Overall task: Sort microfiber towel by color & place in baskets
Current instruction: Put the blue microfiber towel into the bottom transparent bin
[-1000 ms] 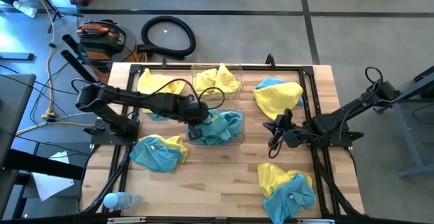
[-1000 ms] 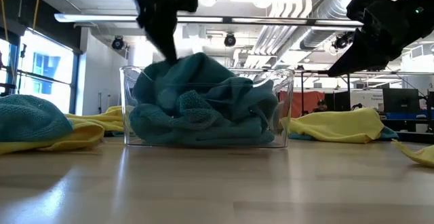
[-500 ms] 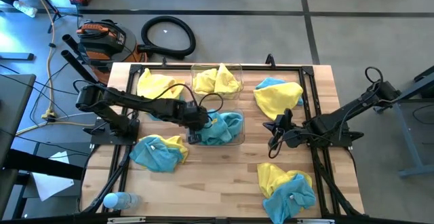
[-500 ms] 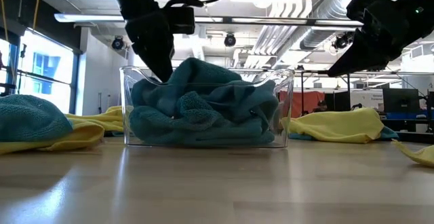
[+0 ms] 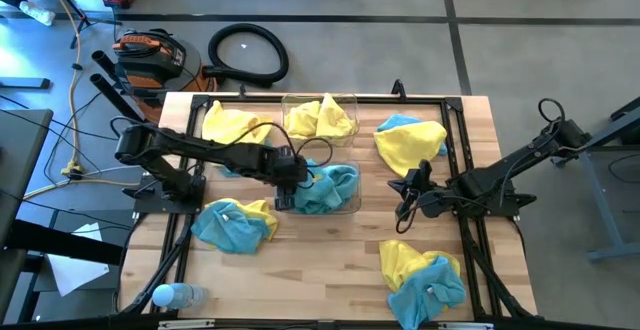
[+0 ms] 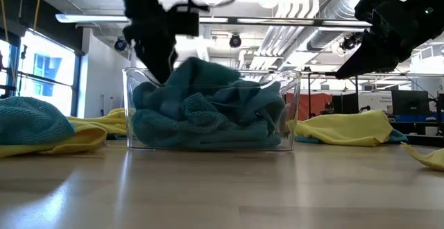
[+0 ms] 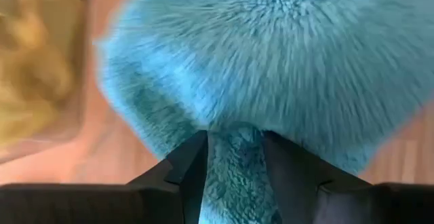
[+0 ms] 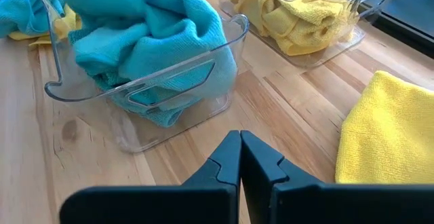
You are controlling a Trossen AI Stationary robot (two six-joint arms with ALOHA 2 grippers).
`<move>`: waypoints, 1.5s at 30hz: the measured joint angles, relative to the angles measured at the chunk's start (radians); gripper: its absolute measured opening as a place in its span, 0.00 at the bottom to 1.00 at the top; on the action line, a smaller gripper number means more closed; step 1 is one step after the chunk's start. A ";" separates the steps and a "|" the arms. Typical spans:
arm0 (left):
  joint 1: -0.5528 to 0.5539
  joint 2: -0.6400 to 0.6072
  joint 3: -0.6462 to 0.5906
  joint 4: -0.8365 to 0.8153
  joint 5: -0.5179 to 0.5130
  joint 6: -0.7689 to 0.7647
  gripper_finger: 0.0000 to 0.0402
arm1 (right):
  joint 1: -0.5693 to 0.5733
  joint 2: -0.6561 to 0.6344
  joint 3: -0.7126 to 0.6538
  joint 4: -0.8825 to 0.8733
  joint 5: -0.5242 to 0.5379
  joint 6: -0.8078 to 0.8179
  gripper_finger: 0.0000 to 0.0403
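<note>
Light wooden boards make up the table top point(image 5: 330, 260), and a grey floor with a black hose is seen behind it. Two clear plastic baskets are set near the middle of the table. The near clear basket point(image 5: 352, 208) is filled with soft turquoise-blue towels point(image 5: 335, 185). The far clear basket point(image 5: 295, 103) is filled with bright yellow towels point(image 5: 320, 120).

The left gripper point(image 5: 286, 178) is held over the left end of the blue basket. Its fingers point(image 7: 186, 166) are spread apart, with blue fluff between them, so the blue towel seems to be let go into the basket. The right gripper point(image 5: 408, 192) is kept waiting just right of the blue basket, with its fingers pressed shut and nothing held.

Part of the sorting looks done, since each basket holds one colour. More is left. Four mixed heaps are seen on the table: a yellow and blue heap at the far left point(image 5: 228, 125), a blue and yellow heap at the near left point(image 5: 235, 225), a yellow and blue heap at the far right point(image 5: 410, 140), and a yellow and blue heap at the near right point(image 5: 425, 275).

How many towels are in each basket or heap cannot be counted. Whether the blue fluff is touched by the left fingers cannot be told for sure.
</note>
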 joint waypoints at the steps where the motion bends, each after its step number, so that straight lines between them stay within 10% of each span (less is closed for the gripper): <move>1: 0.000 -0.011 0.023 -0.028 -0.008 -0.004 0.34 | 0.000 0.000 0.000 -0.001 0.000 0.000 0.00; 10: -0.002 -0.025 0.098 0.019 0.021 0.027 0.34 | 0.000 0.000 0.000 -0.003 0.000 0.003 0.00; 25: -0.002 0.297 0.101 0.032 0.121 0.016 0.33 | 0.000 0.000 0.000 -0.016 -0.001 0.025 0.00; 45: -0.006 -0.021 0.125 -0.040 0.061 -0.029 0.33 | 0.000 0.000 0.000 -0.018 -0.001 0.029 0.00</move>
